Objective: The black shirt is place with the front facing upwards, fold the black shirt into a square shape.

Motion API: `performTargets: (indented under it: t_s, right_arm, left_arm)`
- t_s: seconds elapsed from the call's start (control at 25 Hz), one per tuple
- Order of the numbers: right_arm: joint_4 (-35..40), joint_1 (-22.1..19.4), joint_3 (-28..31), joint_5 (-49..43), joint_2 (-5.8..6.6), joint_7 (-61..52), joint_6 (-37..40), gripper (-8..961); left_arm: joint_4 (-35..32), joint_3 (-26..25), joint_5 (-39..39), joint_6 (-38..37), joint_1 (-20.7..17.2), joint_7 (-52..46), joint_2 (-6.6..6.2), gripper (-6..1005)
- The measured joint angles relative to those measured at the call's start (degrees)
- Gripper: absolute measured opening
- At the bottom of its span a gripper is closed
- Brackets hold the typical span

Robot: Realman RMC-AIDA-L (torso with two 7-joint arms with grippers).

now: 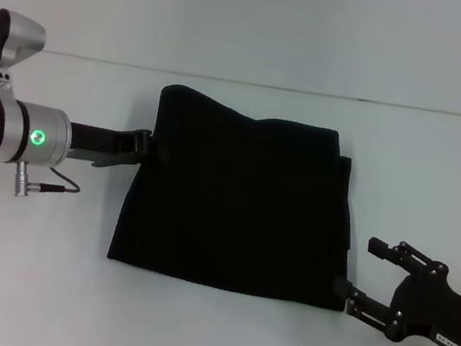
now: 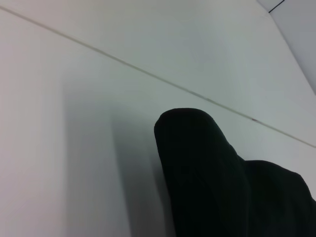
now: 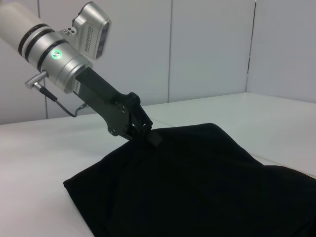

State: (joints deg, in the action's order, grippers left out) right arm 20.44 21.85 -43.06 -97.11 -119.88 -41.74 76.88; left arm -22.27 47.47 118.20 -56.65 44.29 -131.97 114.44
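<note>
Only the left gripper is on this black shirt (image 1: 239, 201); the right one hovers open by the other side. The shirt is already folded down into a rough rectangle, lying flat on the white table (image 1: 206, 327) about in the middle of the head view. No lettering or neck label shows, just plain black cloth with a couple of layered edges down the side near the right arm.

The left gripper (image 1: 154, 147) comes in low from the robot's left and meets the shirt's left edge up toward the far corner. In the right wrist view the left gripper (image 3: 150, 137) has its tip pressed right against the cloth, and the fingers look closed down on that edge, so I'd call it pinching the fabric. The green ring light (image 1: 38, 138) on that arm's wrist is lit. The left wrist view just shows a rounded hump of the shirt (image 2: 207, 177) raised off the table surface, no fingers in sight.

The right gripper (image 1: 364, 273) is at the near right corner. Its jaws are spread wide: one finger sits by the shirt's corner and hovers above the hem without touching it, the other is up and clear of the cloth, with nothing held between them.
</note>
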Motion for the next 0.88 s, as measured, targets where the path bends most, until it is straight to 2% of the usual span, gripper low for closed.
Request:
performTargets:
  t_s: [0.32, 0.48, 0.64, 0.8, 0.88]
  right_arm:
    - [-0.2, 0.6, 0.0, 0.1, 0.0, 0.4, -0.3, 798]
    - [-0.4, 0.7, 0.1, 0.2, 0.0, 1.0, -0.3, 798]
    - [-0.5, 0.7, 0.8, 0.2, 0.0, 1.2, 0.1, 798]
    - [-0.5, 0.8, 1.9, 0.2, -0.1, 1.5, 2.0, 798]
    - [-0.5, 1.1, 2.0, 0.2, -0.15, 1.5, 3.0, 799]
  left_arm:
    - [-3.6, 0.0, 0.1, 0.1, -1.6, 2.0, 1.83, 135]
    - [-6.7, -0.4, 0.0, -2.9, -3.9, 2.9, 1.68, 202]
    - [-12.1, -4.0, -0.2, -12.2, -7.3, 10.0, 1.45, 285]
    - [-18.7, -10.5, -2.3, -27.6, -12.4, 28.1, 2.59, 368]
    - [-21.4, -12.1, -3.6, -32.6, -15.1, 35.0, 3.71, 525]
